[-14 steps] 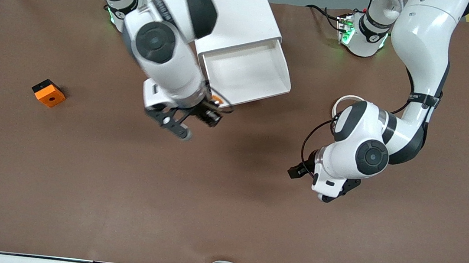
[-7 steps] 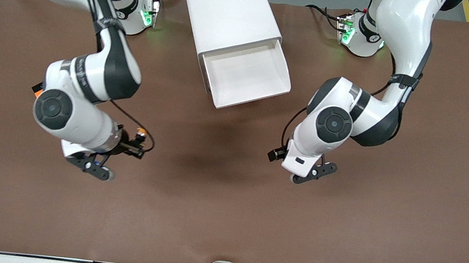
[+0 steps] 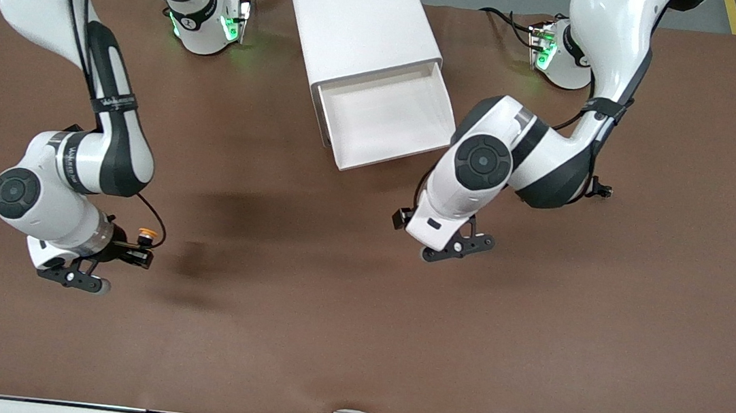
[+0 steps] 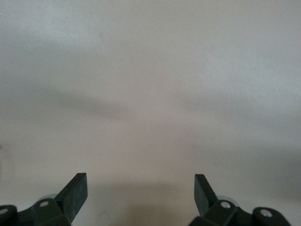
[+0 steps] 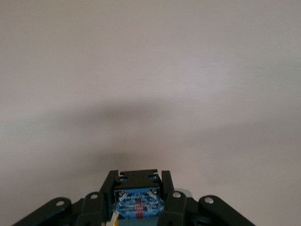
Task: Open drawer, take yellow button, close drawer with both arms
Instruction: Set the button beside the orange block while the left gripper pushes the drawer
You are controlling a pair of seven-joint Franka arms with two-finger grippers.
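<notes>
**Button out, drawer still to shut**

While the right pincer (image 3: 130, 257) hangs over bare surface (image 3: 340, 340) toward the right arm's end, it grips the button (image 3: 147, 234) between its fingers: the right wrist view shows the black body with its bluish base (image 5: 137, 203) clamped tight, and the front view shows the orange-yellow cap poking out sideways from the pincer. So the taking looks done, and what remains, by my reading, is setting the button down and closing the drawer.

The drawer (image 3: 387, 118) stands pulled well out of the white cabinet (image 3: 360, 21), its tray bare, its front strip facing the front camera at a slight slant. The left pincer (image 3: 458, 247) is the nearer of the two to it: it hovers over the surface just off the drawer's front corner on the left arm's side, with its jaws spread wide and nothing between them, as the left wrist view shows, one fingertip (image 4: 77, 187) at each side of a blank field.

The closing push must run along the drawer's sliding axis, from the front strip back toward the cabinet and the robots' bases. The left pincer lies on the correct side of that strip for such a push, though off to one corner; it would likely need to shift toward the strip's middle, or the tray may skew as it slides.
</notes>
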